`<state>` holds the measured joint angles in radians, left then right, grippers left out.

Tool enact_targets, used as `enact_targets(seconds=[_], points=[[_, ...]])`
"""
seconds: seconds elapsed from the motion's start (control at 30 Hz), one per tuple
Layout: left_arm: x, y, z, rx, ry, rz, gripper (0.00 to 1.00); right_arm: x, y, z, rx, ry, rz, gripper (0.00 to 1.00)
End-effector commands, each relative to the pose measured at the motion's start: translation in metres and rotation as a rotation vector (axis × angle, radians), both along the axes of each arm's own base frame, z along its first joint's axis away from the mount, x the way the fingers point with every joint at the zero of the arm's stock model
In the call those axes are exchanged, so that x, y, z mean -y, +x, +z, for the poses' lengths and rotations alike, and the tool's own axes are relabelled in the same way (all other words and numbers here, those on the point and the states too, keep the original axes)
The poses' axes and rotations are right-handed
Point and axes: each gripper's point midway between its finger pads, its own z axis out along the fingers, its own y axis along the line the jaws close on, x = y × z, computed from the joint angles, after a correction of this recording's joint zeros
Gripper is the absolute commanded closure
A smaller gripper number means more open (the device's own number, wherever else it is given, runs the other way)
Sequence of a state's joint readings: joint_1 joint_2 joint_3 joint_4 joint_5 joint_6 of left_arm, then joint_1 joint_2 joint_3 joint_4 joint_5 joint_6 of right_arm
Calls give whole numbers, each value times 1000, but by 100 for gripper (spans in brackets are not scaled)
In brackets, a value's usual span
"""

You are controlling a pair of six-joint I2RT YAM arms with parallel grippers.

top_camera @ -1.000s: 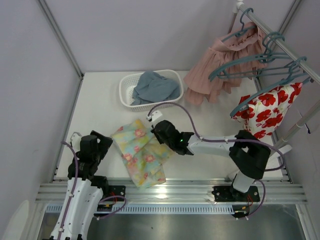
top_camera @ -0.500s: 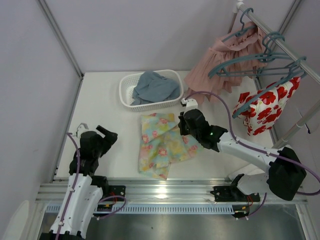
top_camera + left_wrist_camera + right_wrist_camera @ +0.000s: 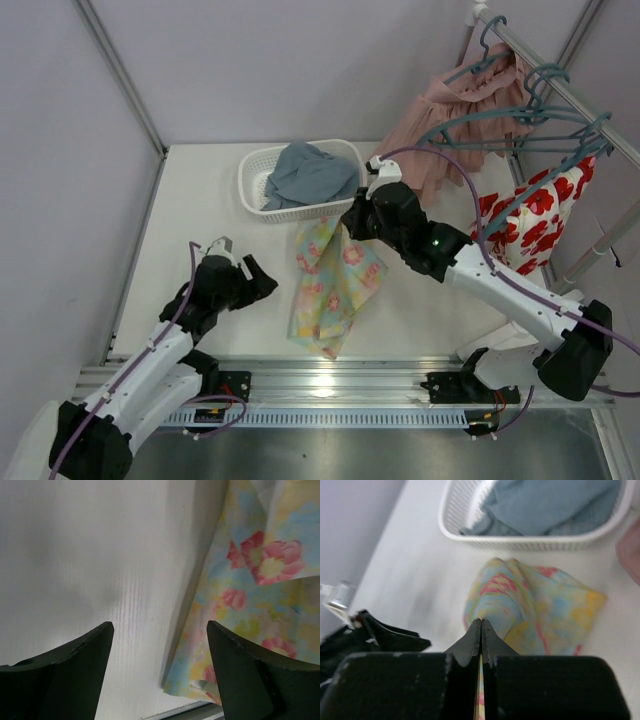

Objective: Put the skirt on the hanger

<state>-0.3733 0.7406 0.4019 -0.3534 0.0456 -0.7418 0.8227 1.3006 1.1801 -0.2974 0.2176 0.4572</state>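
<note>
Right gripper [image 3: 481,625] was clamped on the raised skirt's [image 3: 335,285] upper edge. Left gripper [image 3: 159,626] gaped empty beside it.

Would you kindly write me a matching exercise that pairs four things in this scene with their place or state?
Things:
1. pastel floral skirt
2. blue-grey cloth
3. dusty-pink skirt
4. left gripper

Places or states:
A. in the white basket
B. hanging from the rail
C. open, holding nothing
D. pinched in the shut right gripper

Pairs: 1-D, 2-A, 3-B, 4-C
</note>
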Motion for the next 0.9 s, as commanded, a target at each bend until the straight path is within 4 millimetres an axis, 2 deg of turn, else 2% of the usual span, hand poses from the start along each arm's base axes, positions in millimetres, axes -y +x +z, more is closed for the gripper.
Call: enact_targets(seconds=[0.0, 0.03, 0.07, 0.1, 0.13, 0.17, 0.23, 0.27, 0.3, 0.37, 0.4, 0.43, 0.5, 0.57, 0.6, 0.7, 0.73, 0.77, 0.8, 0.83, 0.87], points=[[-5, 18, 28, 102, 35, 32, 18, -21, -2, 76, 79, 159, 59, 100], [-7, 17, 30, 108, 39, 35, 17, -28, -6, 88, 92, 181, 82, 100], [-9, 18, 38, 126, 42, 46, 16, -32, -9, 117, 130, 229, 104, 100], [-12, 19, 43, 138, 48, 60, 15, -39, -14, 131, 143, 257, 129, 100], [-20, 20, 48, 156, 67, 93, 12, -54, -26, 140, 141, 278, 187, 100], [-25, 19, 59, 167, 81, 111, 10, -59, -35, 171, 178, 324, 212, 100], [-38, 19, 71, 199, 115, 159, 7, -73, -44, 189, 213, 324, 227, 100], [-43, 18, 83, 211, 124, 178, 6, -84, -65, 216, 250, 354, 273, 100], [-47, 17, 87, 219, 130, 194, 5, -89, -71, 225, 274, 351, 286, 100], [-59, 15, 98, 233, 135, 237, 4, -108, -80, 229, 258, 353, 325, 100], [-62, 16, 113, 259, 123, 250, 3, -108, -85, 249, 277, 386, 340, 100], [-69, 15, 113, 255, 127, 266, 3, -115, -85, 247, 268, 380, 351, 100], [-76, 12, 120, 266, 123, 280, 3, -115, -89, 255, 285, 386, 345, 100], [-85, 10, 137, 308, 127, 297, 3, -103, -85, 258, 307, 370, 303, 100], [-90, 8, 147, 324, 141, 303, 3, -98, -82, 250, 305, 343, 282, 100], [-93, 4, 153, 327, 167, 298, 3, -68, -72, 241, 297, 315, 235, 100], [-94, 4, 155, 333, 175, 295, 3, -66, -69, 210, 255, 267, 232, 100], [-94, 3, 155, 332, 179, 293, 3, -48, -73, 208, 248, 276, 215, 100], [-94, 3, 156, 334, 182, 290, 3, -38, -71, 193, 228, 251, 192, 100], [-94, 3, 154, 328, 189, 282, 3, -32, -68, 146, 162, 173, 173, 100], [-93, 3, 152, 326, 190, 276, 3, -20, -70, 122, 98, 150, 139, 100]])
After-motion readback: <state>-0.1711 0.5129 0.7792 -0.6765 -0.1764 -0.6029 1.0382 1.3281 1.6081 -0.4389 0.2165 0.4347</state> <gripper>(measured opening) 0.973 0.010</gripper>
